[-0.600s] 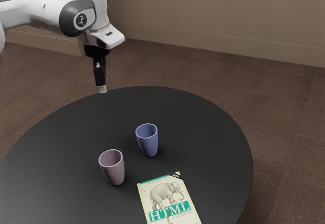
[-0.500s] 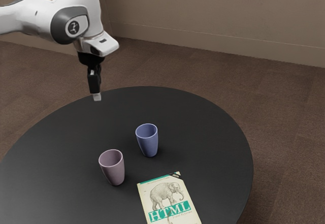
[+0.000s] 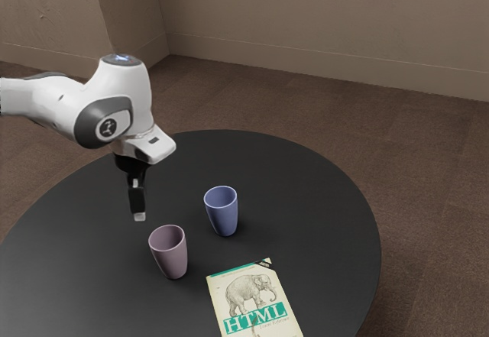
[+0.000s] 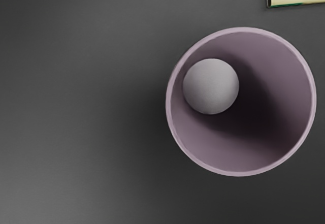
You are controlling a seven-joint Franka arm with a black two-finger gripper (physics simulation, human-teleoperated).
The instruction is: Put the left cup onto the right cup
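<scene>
On table [image 3: 321, 199]: two cups [image 3: 167, 251] [image 3: 221, 210], one book [image 3: 252, 302].

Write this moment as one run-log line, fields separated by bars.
gripper: near mauve cup, holding nothing | blue cup: upright, apart | stacked: no

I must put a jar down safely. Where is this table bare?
Bare: the far half of the table behind the blue cup, and the stretch at the exterior view's right of the blue cup and the book. Crowded: the near middle, where the mauve cup, blue cup and book sit close, with the claw by the mauve cup.
</scene>
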